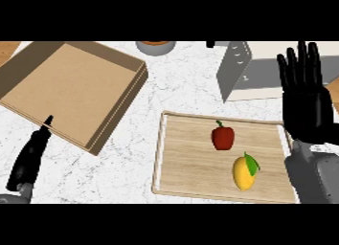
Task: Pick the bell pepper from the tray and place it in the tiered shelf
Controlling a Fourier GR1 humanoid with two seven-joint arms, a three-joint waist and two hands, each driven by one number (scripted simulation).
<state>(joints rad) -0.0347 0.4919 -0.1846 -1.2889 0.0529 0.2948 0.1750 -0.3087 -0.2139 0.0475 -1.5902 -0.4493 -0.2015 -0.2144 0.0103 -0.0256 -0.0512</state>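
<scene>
Lying on rectangular wooden tray [190, 168]: glossy bell pepper [222, 138].

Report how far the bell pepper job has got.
Done: nothing; the bell pepper lies on the tray, beside a mango. In hand: nothing; the right hand is open by the tray's right edge, the left hand rests lower left. Left: grasp, carry, place in the tiered shelf.

Bright, even light with faint soft shadows
</scene>
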